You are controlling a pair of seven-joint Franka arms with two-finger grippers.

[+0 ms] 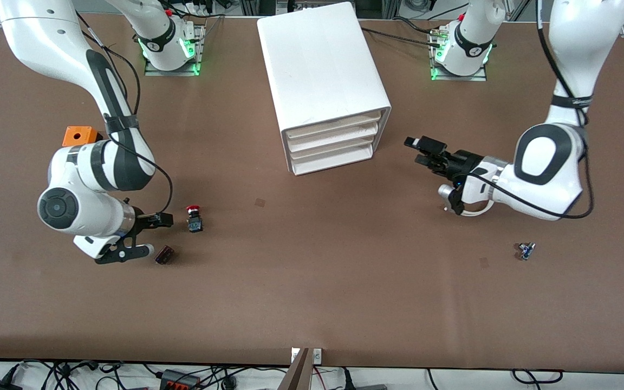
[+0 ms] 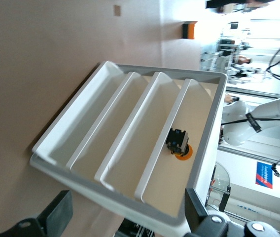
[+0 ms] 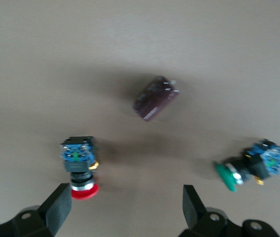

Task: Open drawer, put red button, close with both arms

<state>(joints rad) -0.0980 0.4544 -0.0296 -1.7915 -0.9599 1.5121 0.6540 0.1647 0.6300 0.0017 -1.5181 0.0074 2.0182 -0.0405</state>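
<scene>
1. Nothing of the task is showing as done yet. The white plastic four-drawer cabinet (image 1: 325, 81) is sitting with all its drawer fronts flush, so opening, loading and closing all seem to be waiting.
2. The red mushroom-capped push-button with a black body and blue base (image 1: 194, 217) is lying on the brown table (image 1: 312, 303), at about 8 o'clock from the cabinet.
3. The right gripper (image 1: 156, 236) is hanging low just beside the red button, fingers spread and holding nothing; a dark maroon block (image 1: 164, 254) is lying near it.
4. The left gripper (image 1: 415, 151) is pointing at the drawer fronts from 3 o'clock, likewise spread and empty.
5. The right wrist view is showing a green-capped button (image 3: 251, 168) that I cannot place in the front view.
6. The left wrist view is showing a small orange-capped part (image 2: 179, 144) against the drawers, unseen from the front.
</scene>
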